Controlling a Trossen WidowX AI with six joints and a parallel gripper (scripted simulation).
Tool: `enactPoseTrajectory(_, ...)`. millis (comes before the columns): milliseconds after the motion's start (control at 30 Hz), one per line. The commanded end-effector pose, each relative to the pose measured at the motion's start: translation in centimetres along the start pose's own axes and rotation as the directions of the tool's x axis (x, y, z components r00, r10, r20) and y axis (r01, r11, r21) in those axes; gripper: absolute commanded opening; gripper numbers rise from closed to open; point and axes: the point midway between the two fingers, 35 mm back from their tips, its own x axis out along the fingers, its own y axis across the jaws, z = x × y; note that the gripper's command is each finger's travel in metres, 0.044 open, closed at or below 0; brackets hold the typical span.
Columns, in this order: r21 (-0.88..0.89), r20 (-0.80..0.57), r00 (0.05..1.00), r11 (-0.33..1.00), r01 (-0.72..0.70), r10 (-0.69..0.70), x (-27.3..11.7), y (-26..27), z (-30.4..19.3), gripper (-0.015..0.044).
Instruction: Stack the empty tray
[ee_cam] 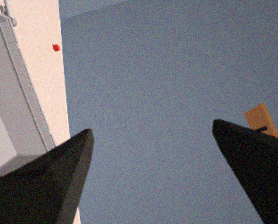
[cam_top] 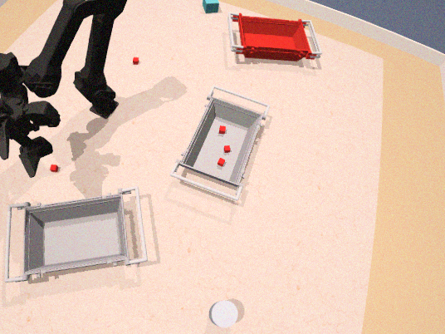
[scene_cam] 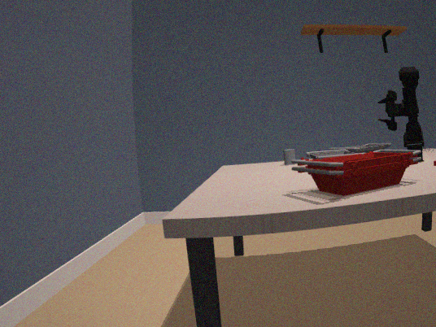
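The loaded grey tray (cam_top: 207,151) stands mid-table with three small red blocks (cam_top: 227,149) on its floor. Its far bar (cam_top: 242,97) and near bar (cam_top: 205,188) are swung out beyond its ends. The empty grey tray (cam_top: 83,238) stands upright at lower left, its left bar (cam_top: 7,243) and right bar (cam_top: 141,226) out too. My gripper (cam_top: 18,165) (scene_cam: 380,111) (ee_cam: 153,130) is open and empty, raised at the left of the top view, touching neither tray. Part of a grey tray shows at the wrist view's left; which one I cannot tell.
A red tray (cam_top: 271,39) (scene_cam: 376,176) stands at the back right beside a teal cube (cam_top: 211,3). Loose red blocks (cam_top: 135,61) (cam_top: 54,168) lie near the arm. A white cylinder (cam_top: 224,313) (scene_cam: 289,156) stands at the front. A wooden shelf (scene_cam: 354,29) hangs on the wall.
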Motion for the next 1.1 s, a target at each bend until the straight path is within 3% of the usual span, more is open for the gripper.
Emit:
enactPoseTrajectory(0, 0.000, 0.000, 1.000, 1.000, 0.000, 0.000, 0.0, 0.0, 0.0, 0.0374)
enactPoseTrajectory(233, 0.006, 0.001, 1.000, 1.000, -0.002, 0.002, 0.1, 0.0, 0.0, 0.0190)
enactPoseTrajectory(367, 0.133, 0.024, 0.999, 0.990, -0.045, 0.042, 2.6, 0.0, 0.0, 0.0085)
enactPoseTrajectory(533, 0.398, 0.087, 0.979, 0.895, -0.203, 0.183, 9.0, 1.0, 1.7, 0.0084)
enactPoseTrajectory(733, 0.631, 0.171, 0.883, 0.640, -0.438, 0.436, 15.9, 4.1, 6.8, 0.0084)
enactPoseTrajectory(1067, 0.697, 0.272, 0.635, 0.307, -0.648, 0.723, 19.4, 8.7, 17.6, 0.0084)
